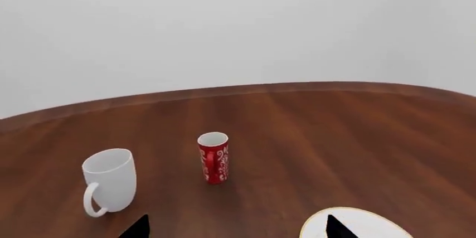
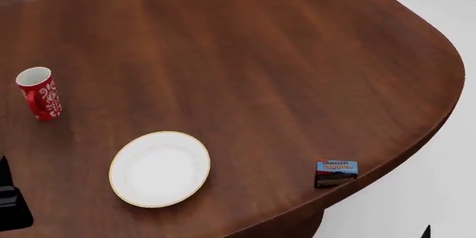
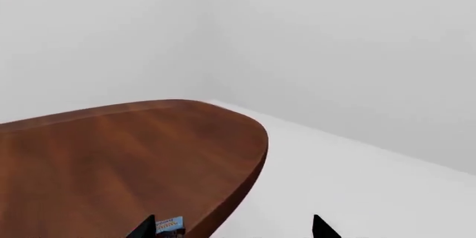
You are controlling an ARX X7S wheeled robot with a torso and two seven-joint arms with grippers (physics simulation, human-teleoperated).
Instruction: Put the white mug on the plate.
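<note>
The white mug [image 1: 109, 179] stands upright left of the red mug [image 1: 213, 157], well apart from the plate [image 2: 160, 168]. Rigid, glossy, probably slippery and breakable; gripping across the rim wall seems safest. Both pincers stand wide, empty.

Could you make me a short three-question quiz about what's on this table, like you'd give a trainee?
1. True or false: the white mug already stands on the plate.
2. Which mug is narrower: A) white mug, B) red mug?
3. Fill in: the small chocolate box lies near the table's ____.

Key: 1 false, both sit apart on the wood. 2 B. 3 edge.
</note>
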